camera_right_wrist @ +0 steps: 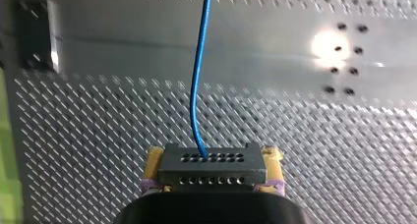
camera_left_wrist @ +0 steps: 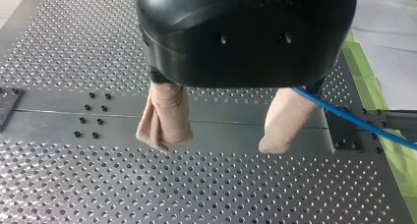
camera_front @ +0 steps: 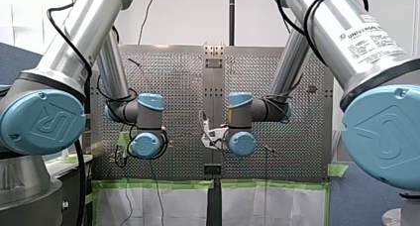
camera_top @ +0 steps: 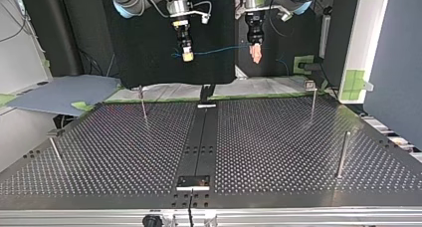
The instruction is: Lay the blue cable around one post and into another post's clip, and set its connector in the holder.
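The blue cable stretches through the air between both grippers, well above the table. Its connector is clamped in my right gripper (yellow pads either side). My left gripper stands apart, with the cable merely beside one pad. Unheld there, it could slide off before reaching a post.
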Controlling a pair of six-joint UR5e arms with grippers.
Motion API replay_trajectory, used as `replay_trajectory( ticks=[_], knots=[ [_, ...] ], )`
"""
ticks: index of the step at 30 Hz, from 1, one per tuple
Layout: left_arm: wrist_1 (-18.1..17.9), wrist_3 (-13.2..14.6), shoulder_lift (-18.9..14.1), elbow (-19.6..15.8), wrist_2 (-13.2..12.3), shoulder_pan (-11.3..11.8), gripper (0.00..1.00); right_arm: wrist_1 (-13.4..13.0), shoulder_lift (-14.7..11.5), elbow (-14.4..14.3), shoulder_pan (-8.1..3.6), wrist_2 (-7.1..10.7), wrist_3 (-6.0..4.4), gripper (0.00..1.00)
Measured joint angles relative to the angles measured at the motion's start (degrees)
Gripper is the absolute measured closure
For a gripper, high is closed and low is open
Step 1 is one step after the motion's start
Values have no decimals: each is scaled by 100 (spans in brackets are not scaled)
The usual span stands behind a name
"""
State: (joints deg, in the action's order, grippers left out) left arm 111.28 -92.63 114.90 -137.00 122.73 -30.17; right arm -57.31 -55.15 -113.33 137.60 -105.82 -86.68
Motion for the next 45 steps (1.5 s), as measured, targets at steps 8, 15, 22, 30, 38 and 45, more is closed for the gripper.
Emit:
replay_trajectory(
  ticks=[8, 15, 22, 30, 38, 45],
  knots=[
    [0, 0, 0, 0, 0, 0, 0, 396, 174, 320, 395, -9, -396, 100],
    [0, 0, 0, 0, 0, 0, 0, 758, 182, 357, 554, -9, -694, 100],
    [102, -75, -74, -102, -102, 103, 0, 1107, 146, 335, 513, -61, -713, 98],
    [475, -69, -429, -426, -476, 422, 0, 1425, -221, 369, 376, -379, -872, 95],
    [860, -328, -814, -568, -618, 481, 0, 1752, -651, 447, 311, -364, -760, 93],
    [1282, -742, -1233, -188, -609, 488, 0, 2104, -1044, 719, 276, -337, -741, 93]
  ],
)
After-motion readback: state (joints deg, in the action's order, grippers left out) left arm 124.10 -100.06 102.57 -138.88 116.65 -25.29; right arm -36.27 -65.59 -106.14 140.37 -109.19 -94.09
